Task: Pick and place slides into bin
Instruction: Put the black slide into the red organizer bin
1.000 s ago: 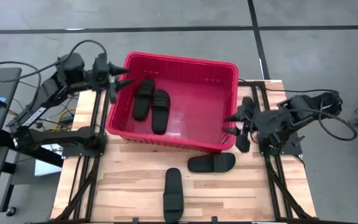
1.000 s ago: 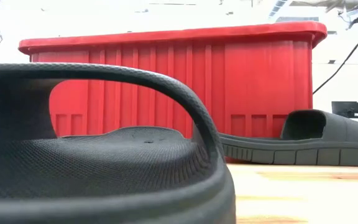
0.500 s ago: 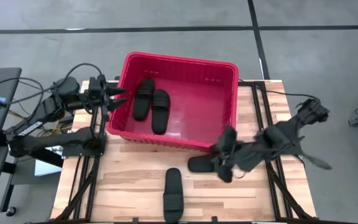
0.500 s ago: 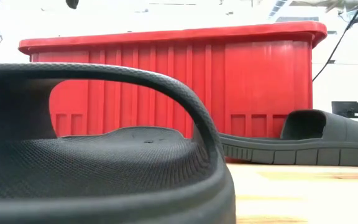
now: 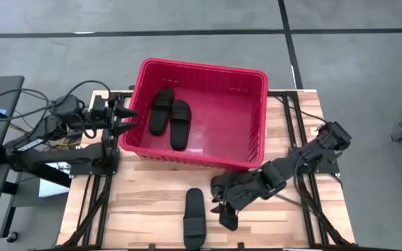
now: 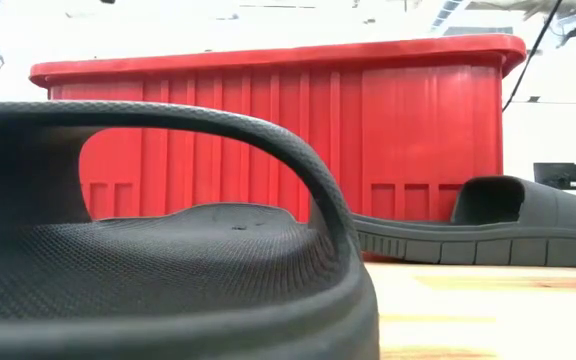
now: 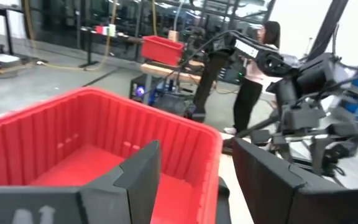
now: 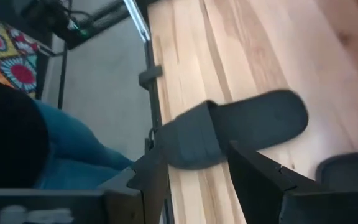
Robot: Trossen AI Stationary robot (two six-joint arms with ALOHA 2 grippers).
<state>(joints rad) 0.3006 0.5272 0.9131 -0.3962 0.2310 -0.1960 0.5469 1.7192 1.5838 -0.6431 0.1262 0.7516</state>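
Jaws agape, right arm [image 5: 223,209] well above table

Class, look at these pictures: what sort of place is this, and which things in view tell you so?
Probably a robotics lab or workshop: a wooden table on a metal frame, bare concrete floor with taped lines, and more robot rigs and workbenches in the room behind.

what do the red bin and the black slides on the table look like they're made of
The bin looks like molded plastic: evenly red, slightly glossy, with ribbed walls and a rolled rim. The slides look like matte foam or rubber, though that is only a guess: the nearest one has a finely textured footbed and a thick, one-piece strap.
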